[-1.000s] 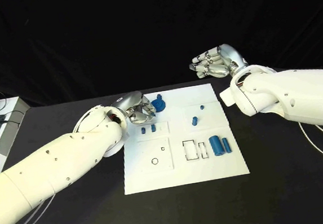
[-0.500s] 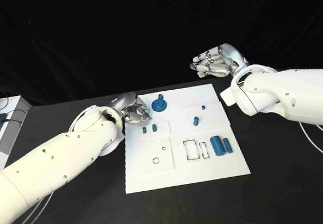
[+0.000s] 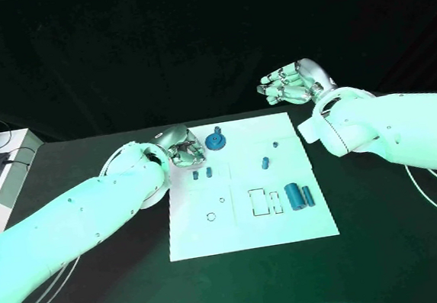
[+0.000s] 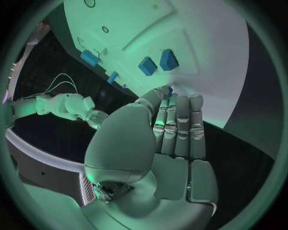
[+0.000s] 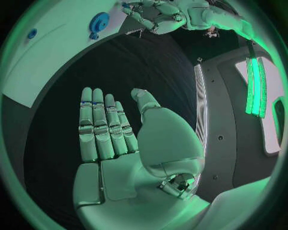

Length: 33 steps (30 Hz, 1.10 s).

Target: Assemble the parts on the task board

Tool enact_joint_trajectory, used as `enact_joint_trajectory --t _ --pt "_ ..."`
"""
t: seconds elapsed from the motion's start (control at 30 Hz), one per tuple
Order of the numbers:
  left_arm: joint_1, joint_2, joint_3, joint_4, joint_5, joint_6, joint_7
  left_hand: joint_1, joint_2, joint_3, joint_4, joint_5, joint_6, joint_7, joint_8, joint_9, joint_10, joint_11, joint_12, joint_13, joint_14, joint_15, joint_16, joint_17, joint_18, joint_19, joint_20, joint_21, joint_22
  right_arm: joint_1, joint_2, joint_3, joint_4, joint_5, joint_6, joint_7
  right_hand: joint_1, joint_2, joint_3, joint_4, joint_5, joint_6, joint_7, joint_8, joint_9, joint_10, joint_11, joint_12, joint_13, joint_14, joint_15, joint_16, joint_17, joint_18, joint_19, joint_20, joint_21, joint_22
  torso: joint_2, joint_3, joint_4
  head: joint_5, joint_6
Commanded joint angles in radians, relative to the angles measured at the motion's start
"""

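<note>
I have the left robot hand (image 3: 179, 148) low over the task board (image 3: 250, 228) at its 11 o'clock corner. Its fingers (image 4: 180, 120) lie straight and side by side, with the thumb tucked along them. A sliver of blue shows at the thumb tip in the left wrist view. I take it to be a pinched piece, not a part lying on the board behind.

The round blue part (image 3: 216, 139) stands just beside that hand, toward 3 o'clock of it and apart from the fingers. I judge that a separate small blue piece, pinched at the fingertips, is what the hand is working on.

The right robot hand (image 3: 295, 82) is off the board past its 1 o'clock corner, above the desk (image 3: 411, 246). Its palm is flat, its thumb is spread and it is carrying nothing. I read it as parked there to stay out of the left arm's way.

The two blue cylinders (image 3: 300, 196) lie side by side at the board's 4 o'clock, next to a rectangular outline (image 3: 257, 201). Most of the assembly looks undone.
</note>
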State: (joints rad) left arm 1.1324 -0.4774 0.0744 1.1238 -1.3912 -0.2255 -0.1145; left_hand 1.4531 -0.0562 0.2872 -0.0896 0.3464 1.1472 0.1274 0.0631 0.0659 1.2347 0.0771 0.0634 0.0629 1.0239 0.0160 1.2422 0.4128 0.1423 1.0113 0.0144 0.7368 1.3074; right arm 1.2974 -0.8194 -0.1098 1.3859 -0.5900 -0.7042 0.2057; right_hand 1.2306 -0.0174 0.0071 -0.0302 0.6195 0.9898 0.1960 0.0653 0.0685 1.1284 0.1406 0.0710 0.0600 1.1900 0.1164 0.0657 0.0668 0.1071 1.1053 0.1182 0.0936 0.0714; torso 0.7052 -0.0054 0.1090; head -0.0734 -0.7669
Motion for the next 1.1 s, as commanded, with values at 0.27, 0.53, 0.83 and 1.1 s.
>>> enact_joint_trajectory --t 0.27,0.53,0.83,1.1 --pt "0.0 0.011 -0.011 -0.009 -0.016 0.037 -0.015 0.001 -0.001 0.0 0.0 -0.004 -0.001 0.002 -0.001 0.001 -0.003 0.005 -0.001 0.001 0.004 0.002 -0.005 0.003 0.016 0.0 0.007 0.006 0.019 0.0 0.0 0.001 0.004 -0.004 0.009 0.014 0.001 -0.001 -0.007 -0.001 0.006 -0.003 -0.001 -0.002 -0.001 -0.008 0.0 0.0 -0.001 -0.007 -0.001 -0.003 -0.002 -0.009 -0.008 0.001 0.002 -0.001 0.0 -0.0006 0.0008 -0.003 -0.003" --pt "0.0 0.013 -0.014 -0.008 -0.016 0.043 -0.018 0.002 -0.001 -0.001 -0.001 -0.005 0.0 0.001 -0.001 0.001 -0.002 0.004 -0.001 0.001 0.004 0.001 -0.004 0.004 0.015 0.0 0.007 0.006 0.019 0.0 0.0 0.001 0.004 -0.004 0.008 0.014 0.001 0.0 -0.007 -0.001 0.007 -0.003 -0.001 -0.002 -0.001 -0.008 -0.001 0.0 -0.001 -0.006 -0.001 -0.003 -0.002 -0.009 -0.008 0.001 0.002 -0.001 0.0 -0.0006 0.0005 -0.002 -0.006" --pt "0.0 0.011 -0.015 -0.011 -0.01 0.032 -0.016 0.001 0.002 -0.002 -0.002 -0.006 0.001 0.002 0.0 0.001 -0.001 0.004 -0.001 0.001 0.003 0.001 -0.006 0.005 0.016 -0.001 0.008 0.007 0.019 0.0 0.002 0.001 0.002 -0.011 0.007 0.014 0.002 0.0 -0.006 -0.001 0.008 -0.004 0.0 -0.002 -0.001 -0.009 0.0 0.0 -0.001 -0.007 -0.001 -0.003 -0.002 -0.009 -0.009 0.001 0.002 -0.001 0.0 -0.0005 0.0005 -0.004 -0.006" --pt "0.0 0.01 -0.015 -0.002 -0.011 0.023 -0.01 0.001 0.002 -0.004 -0.002 -0.006 0.005 0.002 0.0 0.001 0.003 0.003 0.0 0.001 0.004 0.0 -0.008 0.005 0.017 -0.001 0.008 0.006 0.018 0.0 0.005 0.001 -0.001 -0.02 0.008 0.014 0.001 0.0 -0.006 -0.001 0.007 -0.004 -0.001 -0.002 -0.001 -0.008 0.0 0.0 -0.001 -0.007 -0.001 -0.003 -0.002 -0.009 -0.009 0.001 0.002 -0.001 0.0 -0.0002 0.0005 -0.005 -0.009"
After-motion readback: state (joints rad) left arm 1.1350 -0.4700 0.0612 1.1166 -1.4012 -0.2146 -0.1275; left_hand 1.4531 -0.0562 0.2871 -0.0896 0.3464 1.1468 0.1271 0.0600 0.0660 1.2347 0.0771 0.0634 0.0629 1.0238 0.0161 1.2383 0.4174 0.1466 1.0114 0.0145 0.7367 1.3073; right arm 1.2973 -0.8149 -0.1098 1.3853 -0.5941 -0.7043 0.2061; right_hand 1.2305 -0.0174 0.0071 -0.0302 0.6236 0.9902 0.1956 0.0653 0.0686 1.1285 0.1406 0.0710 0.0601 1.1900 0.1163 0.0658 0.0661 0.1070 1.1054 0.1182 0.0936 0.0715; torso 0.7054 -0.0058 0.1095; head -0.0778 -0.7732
